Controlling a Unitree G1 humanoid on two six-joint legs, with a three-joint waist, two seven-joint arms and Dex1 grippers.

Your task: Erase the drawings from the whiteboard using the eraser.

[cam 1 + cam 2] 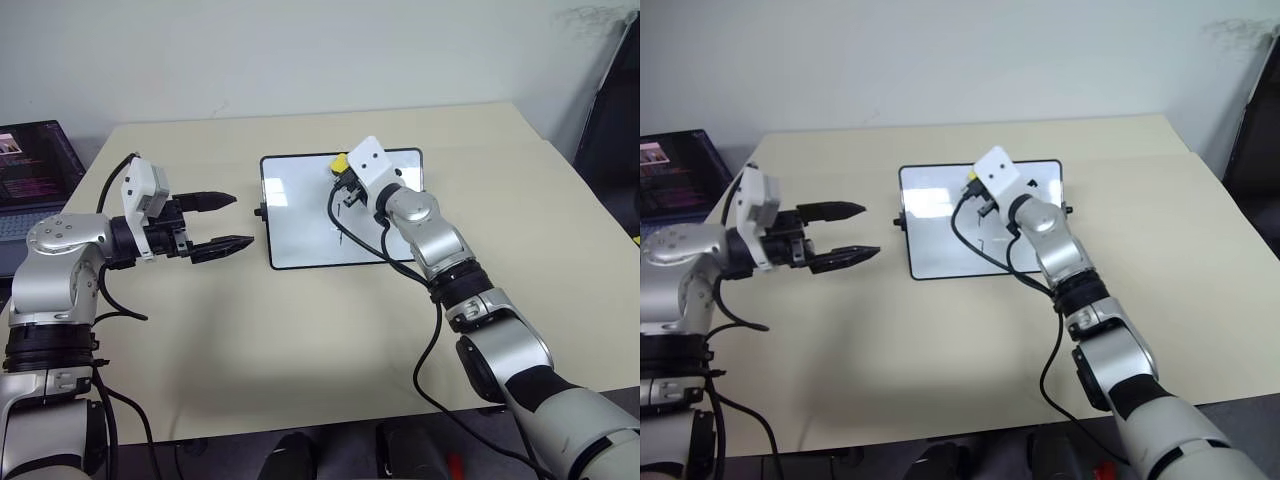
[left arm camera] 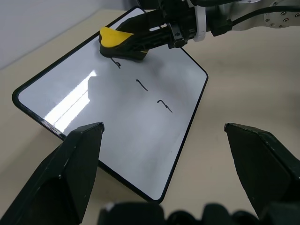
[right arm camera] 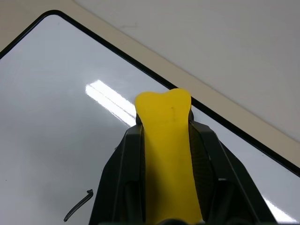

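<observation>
- right gripper (image 3: 166,154) jaws clamped on small yellow eraser block (image 2: 119,41), at top dark marker stroke (image 2: 116,63) on glossy black-framed whiteboard (image 1: 300,225)
- left gripper (image 1: 228,220) jaws apart, just beside board above beige tabletop (image 1: 300,330)

A pale beige table (image 1: 300,340) is filling most of the scene, its far edge running close along a plain light wall (image 1: 300,50). At the table's far left corner a laptop (image 1: 30,175) is sitting open — its dark screen is glowing with small pinkish patches, and part of its grey keyboard is showing below. Off the table's right side a dark, upright object (image 1: 612,120) is standing against the wall — what it is cannot be told.
</observation>
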